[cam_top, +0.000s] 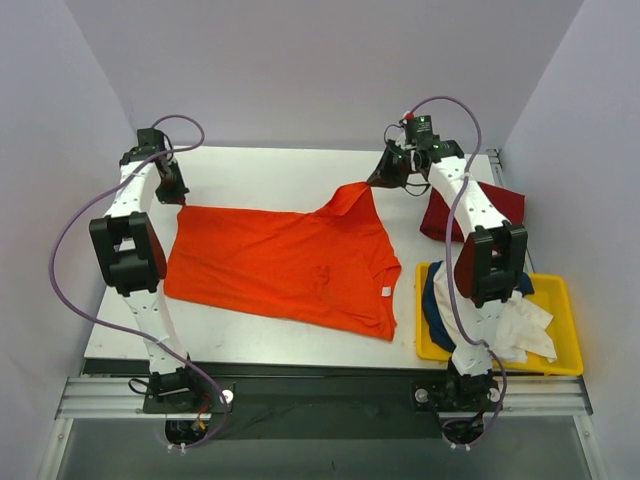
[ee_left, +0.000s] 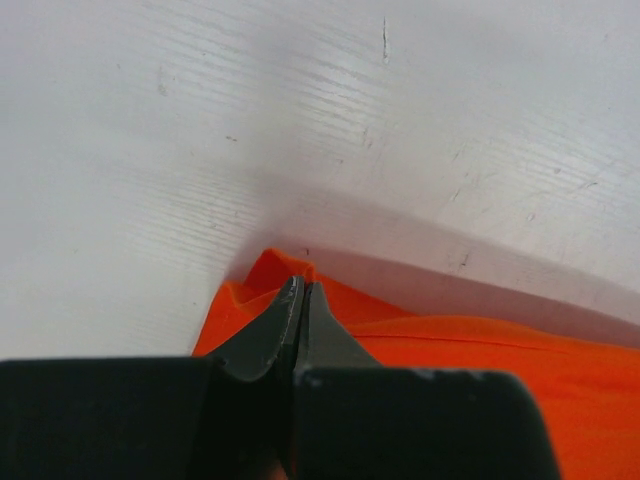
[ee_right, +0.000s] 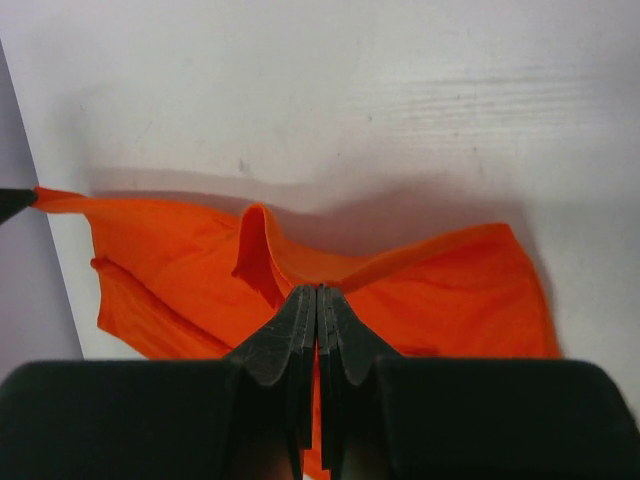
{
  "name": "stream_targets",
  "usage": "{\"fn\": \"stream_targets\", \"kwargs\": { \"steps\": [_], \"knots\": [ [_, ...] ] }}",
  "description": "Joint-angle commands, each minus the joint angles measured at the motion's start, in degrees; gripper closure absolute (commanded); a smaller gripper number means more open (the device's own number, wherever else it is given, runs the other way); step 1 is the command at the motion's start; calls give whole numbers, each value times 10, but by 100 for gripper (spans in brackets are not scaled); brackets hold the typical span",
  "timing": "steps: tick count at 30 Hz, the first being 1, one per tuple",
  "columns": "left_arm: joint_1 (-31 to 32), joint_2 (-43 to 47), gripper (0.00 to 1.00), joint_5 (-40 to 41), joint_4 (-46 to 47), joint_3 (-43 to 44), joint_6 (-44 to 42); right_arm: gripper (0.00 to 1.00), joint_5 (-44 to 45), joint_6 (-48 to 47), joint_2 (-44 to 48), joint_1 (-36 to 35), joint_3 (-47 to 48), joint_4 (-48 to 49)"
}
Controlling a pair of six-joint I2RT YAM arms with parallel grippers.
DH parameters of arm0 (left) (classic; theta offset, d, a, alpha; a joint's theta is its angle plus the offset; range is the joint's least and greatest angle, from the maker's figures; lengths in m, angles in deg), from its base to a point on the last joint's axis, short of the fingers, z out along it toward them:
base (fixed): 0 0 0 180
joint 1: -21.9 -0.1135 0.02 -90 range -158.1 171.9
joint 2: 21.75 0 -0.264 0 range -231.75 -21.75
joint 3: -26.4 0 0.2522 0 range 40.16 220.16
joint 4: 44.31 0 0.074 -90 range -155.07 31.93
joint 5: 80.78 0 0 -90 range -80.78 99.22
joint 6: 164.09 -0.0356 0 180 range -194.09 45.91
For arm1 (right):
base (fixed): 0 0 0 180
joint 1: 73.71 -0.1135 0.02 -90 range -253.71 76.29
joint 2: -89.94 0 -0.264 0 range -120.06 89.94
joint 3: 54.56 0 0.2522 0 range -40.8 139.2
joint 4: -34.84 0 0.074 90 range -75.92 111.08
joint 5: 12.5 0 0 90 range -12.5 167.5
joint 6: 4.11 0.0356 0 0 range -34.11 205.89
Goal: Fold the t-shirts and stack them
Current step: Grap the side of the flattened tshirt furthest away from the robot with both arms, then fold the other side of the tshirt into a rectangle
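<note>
Orange t-shirt [cam_top: 280, 265] spread on tabletop [cam_top: 270, 175], far edge in our grip: left fingers [ee_left: 272, 335] clenched on its left corner, right fingers [ee_right: 295, 330] clenched on raised right corner. We judge first fold in hand. Next: draw both corners toward near edge together, cloth taut.

A white table [cam_top: 280, 165] filled the middle of the enclosure. Its top was matte, faintly ribbed and marked with a few small dark scuffs. Three plain, pale lilac-grey walls closed it in: a back wall [cam_top: 320, 60], a left wall [cam_top: 50, 150] and a right wall [cam_top: 590, 120]. An aluminium rail [cam_top: 330, 395] ran along the table's near edge, with a dull grey surface [cam_top: 320, 455] below it. The light was soft and even, and only faint shadows fell on the tabletop.
</note>
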Motion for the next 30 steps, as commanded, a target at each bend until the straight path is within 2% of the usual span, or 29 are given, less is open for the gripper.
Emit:
{"fn": "stream_targets", "kwargs": {
  "steps": [1, 6, 13, 22, 30],
  "knots": [
    [-5, 53, 100, 26, 17, -9, -42, 100, -10, -5, 73, -16, -64, -8],
    [-8, 79, 100, 35, 17, -47, -58, 100, -3, 14, 156, -39, -187, -7],
    [-10, 120, 100, 39, 29, -119, -57, 100, 14, 43, 250, -69, -308, -8],
    [-11, 154, 100, 57, 40, -185, -53, 100, 34, 67, 343, -96, -384, -27],
    [-30, 161, 100, 72, 35, -188, -46, 100, 40, 82, 391, -121, -433, -52]
  ]
}}
